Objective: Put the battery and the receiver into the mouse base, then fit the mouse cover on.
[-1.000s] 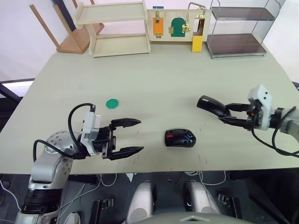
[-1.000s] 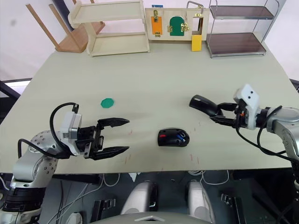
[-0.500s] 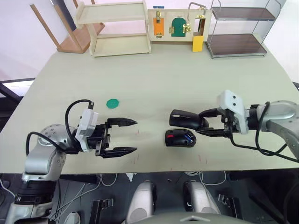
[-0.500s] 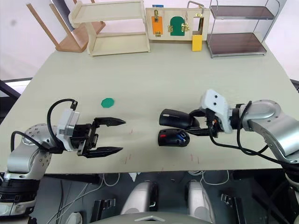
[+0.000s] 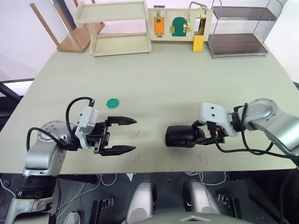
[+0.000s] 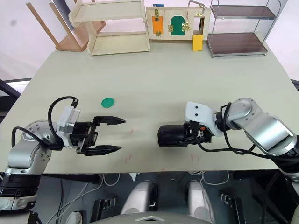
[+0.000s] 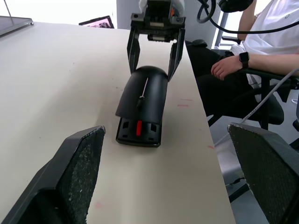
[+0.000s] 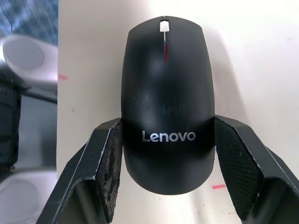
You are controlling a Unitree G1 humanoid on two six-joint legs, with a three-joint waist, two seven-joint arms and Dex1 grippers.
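Note:
The black mouse cover lies on top of the mouse base, near the table's front edge. Of the base, just the front end with a red part peeks out under it. My right gripper is shut on the cover's rear, one finger pressed against each side level with the pale logo. The battery and the receiver are hidden under the cover. My left gripper hangs open over the table to the left of the mouse, holding nothing.
A flat green disc lies behind the left gripper. Wooden shelves, a latch board and a metal rack line the far edge. A seated person is beyond the table edge in the left wrist view.
My right gripper carried the cover leftward and down, from above the table onto the open base, which it now covers. The left gripper stayed open and barely moved.

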